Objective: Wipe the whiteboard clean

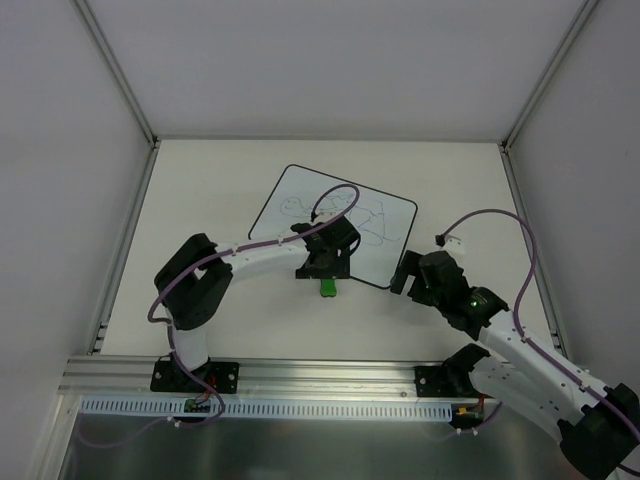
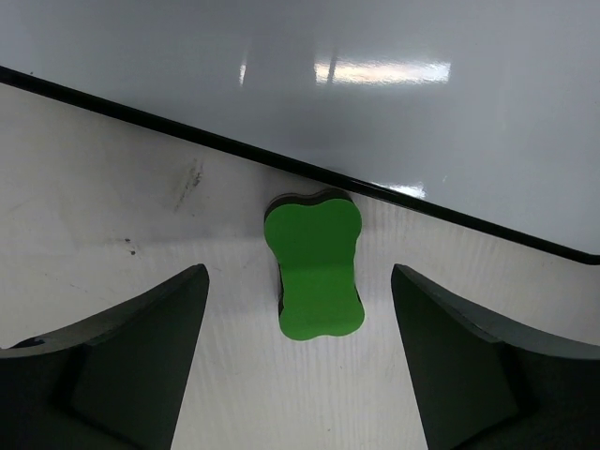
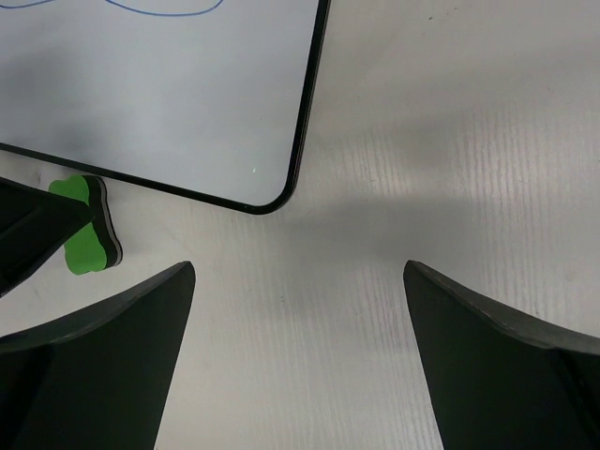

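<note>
L end effector (image 2: pixel 300 274) nr whiteboard (image 2: pixel 356 84) edge

You are running a robotics lab test cell: plain white walls (image 1: pixel 320 60) enclose a white table (image 1: pixel 200 200), aluminium framing (image 1: pixel 117 70) lines the corners, and an aluminium rail (image 1: pixel 320 372) carries the arm bases (image 1: pixel 193 376).

White arms (image 1: pixel 262 255), black joints (image 1: pixel 195 285), purple cables (image 1: pixel 490 211), black fingers (image 2: pixel 131 366).

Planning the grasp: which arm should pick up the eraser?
Left. The left gripper, open, straddles the green eraser from above. The right gripper is off by the whiteboard corner.
</note>
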{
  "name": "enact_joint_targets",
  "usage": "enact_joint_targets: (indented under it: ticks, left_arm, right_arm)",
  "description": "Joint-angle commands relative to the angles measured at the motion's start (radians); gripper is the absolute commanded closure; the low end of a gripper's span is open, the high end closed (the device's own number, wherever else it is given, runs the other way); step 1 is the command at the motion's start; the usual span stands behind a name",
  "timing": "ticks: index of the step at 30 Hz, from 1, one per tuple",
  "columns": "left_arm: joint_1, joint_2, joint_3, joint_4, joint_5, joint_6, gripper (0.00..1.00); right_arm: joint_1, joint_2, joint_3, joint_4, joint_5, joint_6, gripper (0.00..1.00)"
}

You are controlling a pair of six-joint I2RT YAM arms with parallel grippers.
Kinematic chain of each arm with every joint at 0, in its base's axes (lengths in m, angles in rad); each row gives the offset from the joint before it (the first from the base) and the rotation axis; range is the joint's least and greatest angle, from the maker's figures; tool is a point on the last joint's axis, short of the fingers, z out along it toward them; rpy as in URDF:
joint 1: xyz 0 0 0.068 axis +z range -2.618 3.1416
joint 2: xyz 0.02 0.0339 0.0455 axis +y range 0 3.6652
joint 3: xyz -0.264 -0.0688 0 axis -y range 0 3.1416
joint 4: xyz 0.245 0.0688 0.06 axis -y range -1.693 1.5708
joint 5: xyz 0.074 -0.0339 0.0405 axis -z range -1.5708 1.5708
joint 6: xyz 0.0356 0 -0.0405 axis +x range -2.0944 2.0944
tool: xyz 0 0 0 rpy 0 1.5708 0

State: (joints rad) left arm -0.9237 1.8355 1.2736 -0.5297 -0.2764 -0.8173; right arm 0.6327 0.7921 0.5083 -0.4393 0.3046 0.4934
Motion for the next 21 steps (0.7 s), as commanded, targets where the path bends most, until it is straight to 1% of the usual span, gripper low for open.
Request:
enact_joint_targets:
  ticks: [1, 3, 4, 6, 10, 11, 17, 18, 21]
  left_arm:
    - [-0.015, 0.010, 0.024, -0.006, -0.064, -0.065, 0.21]
    - [-0.015, 0.025, 0.033, -0.004, -0.070, -0.074, 0.24]
    - [-0.017, 0.030, 0.043, -0.004, -0.073, -0.075, 0.29]
    - [-0.017, 0.048, 0.052, -0.004, -0.072, -0.079, 0.35]
    - [-0.018, 0.068, 0.056, -0.006, -0.057, -0.085, 0.37]
    - [-0.018, 0.071, 0.056, -0.004, -0.056, -0.085, 0.40]
    - [-0.023, 0.079, 0.050, -0.004, -0.043, -0.094, 0.42]
    - [-0.026, 0.079, 0.050, -0.004, -0.044, -0.094, 0.46]
    - [-0.029, 0.080, 0.052, -0.006, -0.044, -0.094, 0.50]
  right_arm:
    - [0.004, -0.031, -0.013, 0.004, 0.057, -0.015, 0.01]
    - [0.004, -0.024, -0.017, 0.004, 0.060, -0.016, 0.01]
    - [0.002, -0.021, -0.020, 0.004, 0.062, -0.016, 0.01]
    - [0.004, -0.011, -0.024, 0.004, 0.053, -0.012, 0.01]
    - [0.002, -0.022, -0.034, 0.004, 0.057, -0.007, 0.01]
    - [0.004, -0.025, -0.040, 0.004, 0.067, -0.007, 0.01]
    - [0.002, -0.022, -0.051, 0.008, 0.068, -0.006, 0.01]
    - [0.002, -0.021, -0.050, 0.011, 0.067, -0.006, 0.01]
    - [0.002, -0.013, -0.050, 0.019, 0.059, -0.007, 0.01]
